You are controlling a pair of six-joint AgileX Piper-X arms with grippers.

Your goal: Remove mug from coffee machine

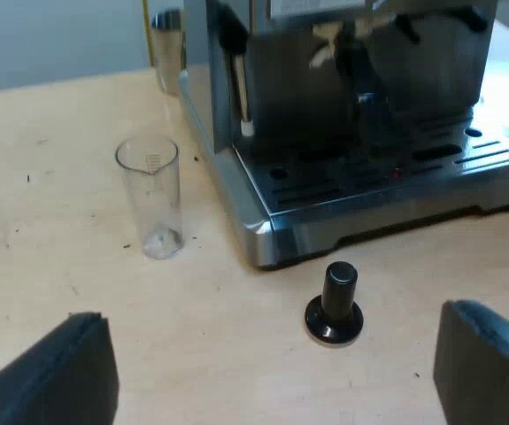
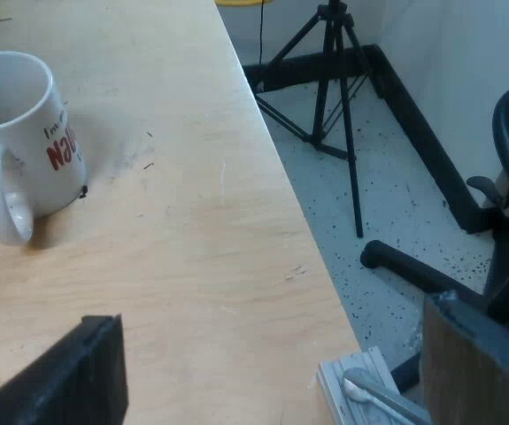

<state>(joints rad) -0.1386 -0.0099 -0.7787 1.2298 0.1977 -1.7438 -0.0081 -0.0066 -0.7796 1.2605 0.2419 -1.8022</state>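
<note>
White mug (image 2: 19,133) stands on table (image 2: 201,257), clear of spread right fingers (image 2: 73,382).

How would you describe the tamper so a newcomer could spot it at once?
Start at the espresso machine on the wooden table. On the wood just off its drip tray stands the tamper, upright on its round base. It is squat and black with a knob on top, unlike the tall clear measuring glass nearby.

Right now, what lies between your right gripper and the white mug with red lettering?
Only bare light wooden tabletop, in the right wrist view; the white mug stands upright beyond the open right gripper.
</note>
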